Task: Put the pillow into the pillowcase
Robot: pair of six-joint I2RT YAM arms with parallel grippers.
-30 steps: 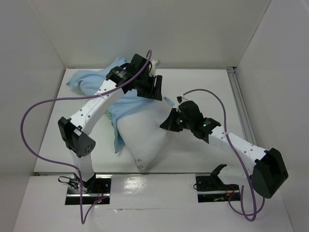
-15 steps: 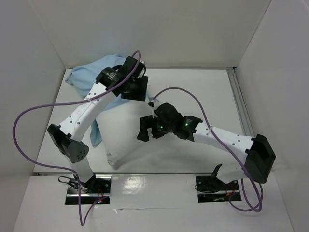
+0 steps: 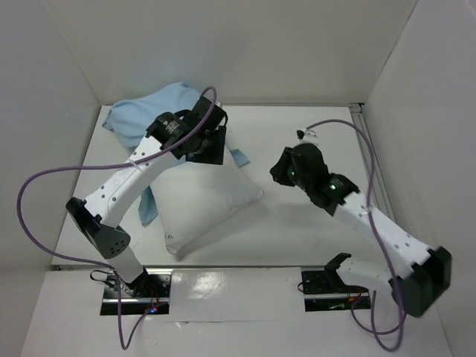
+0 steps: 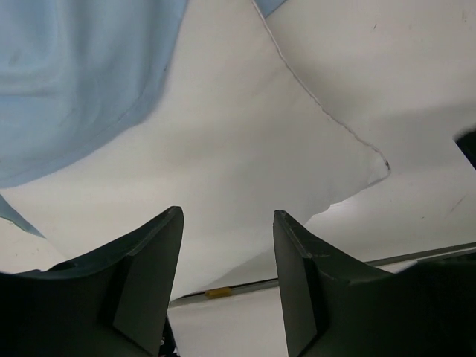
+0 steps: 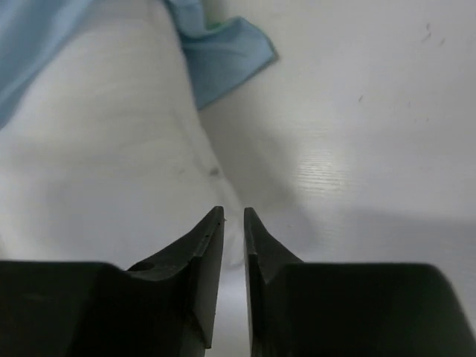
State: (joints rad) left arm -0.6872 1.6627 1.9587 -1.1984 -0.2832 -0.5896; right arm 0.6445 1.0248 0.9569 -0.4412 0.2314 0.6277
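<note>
The white pillow [image 3: 204, 208] lies mid-table, its far end under the pale blue pillowcase [image 3: 152, 108]. One strip of the case [image 3: 146, 204] hangs along the pillow's left side and a corner pokes out at the back right. My left gripper [image 3: 211, 146] hovers over the pillow's far end. In the left wrist view it [image 4: 227, 223] is open and empty, above the pillow [image 4: 245, 141] and the blue cloth [image 4: 74, 74]. My right gripper [image 3: 281, 171] is off the pillow's right corner. In its wrist view its jaws [image 5: 233, 216] stand a narrow slit apart, empty, beside the pillow [image 5: 97, 163] and a corner of the pillowcase [image 5: 227, 56].
White walls box the table in at the back and both sides. A metal rail [image 3: 370, 160] runs along the right edge. Both arm bases sit at the near edge, with purple cables looping above the arms.
My right gripper reached over the pillow, opened wide, then drew back to the right while narrowing. The pillow shifted left and now lies flatter. The left gripper moved slightly left.
</note>
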